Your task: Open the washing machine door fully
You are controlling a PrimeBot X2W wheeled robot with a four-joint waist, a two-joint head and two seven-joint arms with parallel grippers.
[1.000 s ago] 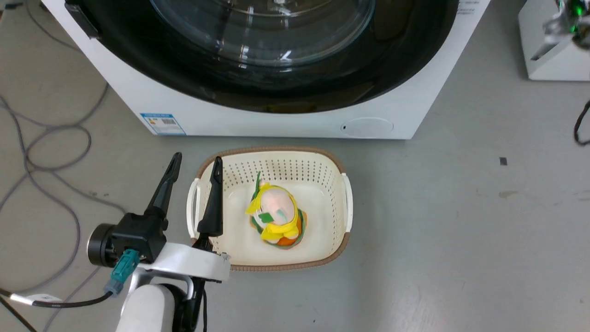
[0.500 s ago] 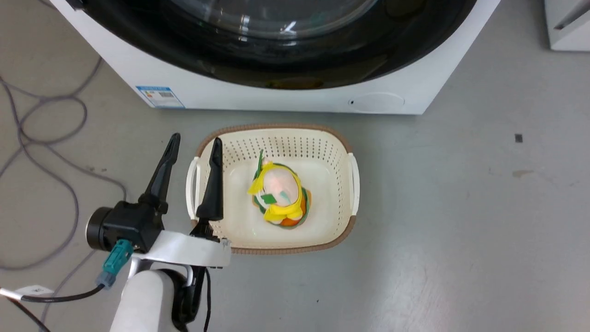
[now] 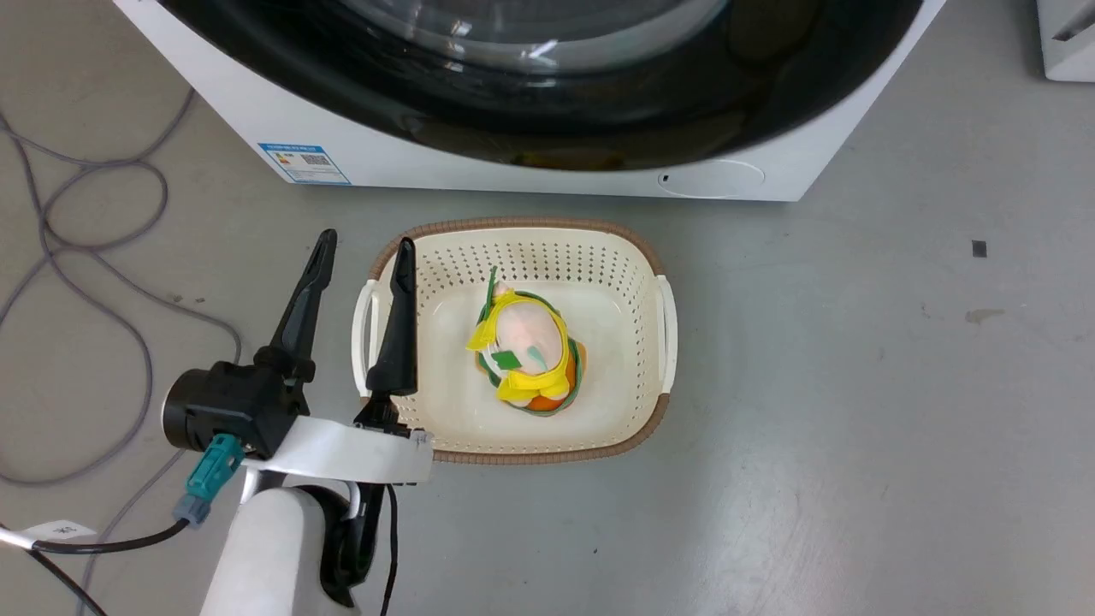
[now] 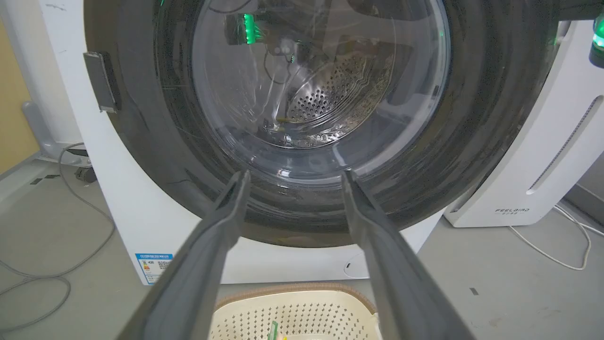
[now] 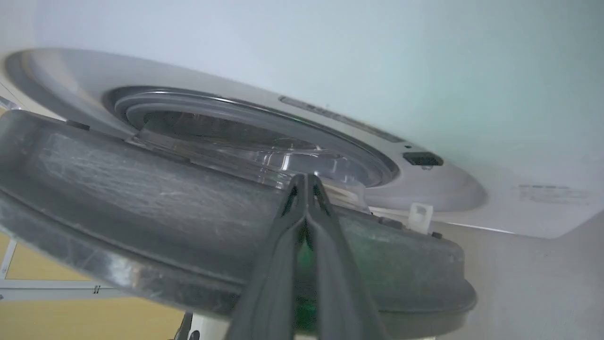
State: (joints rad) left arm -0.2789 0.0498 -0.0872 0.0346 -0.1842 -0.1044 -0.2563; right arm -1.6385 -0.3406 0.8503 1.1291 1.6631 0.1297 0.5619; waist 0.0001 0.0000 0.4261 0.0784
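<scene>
hovering my left end effector [image 3: 366, 239] wide beside the basket's [image 3: 522, 224] left rim, i hold my right end effector [image 5: 306, 176], pinched closed, against the back of the ajar washing machine door [image 5: 118, 189].

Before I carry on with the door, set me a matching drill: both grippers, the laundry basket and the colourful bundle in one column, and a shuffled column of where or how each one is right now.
Column one:
1. left gripper
2. right gripper
3. laundry basket
4. colourful bundle

Column two:
a. on the floor in front of the washing machine
b. fingers shut together
c. lying inside the basket
d. fingers spread open

Pairs: 1-d, 2-b, 3-a, 4-c.
</scene>
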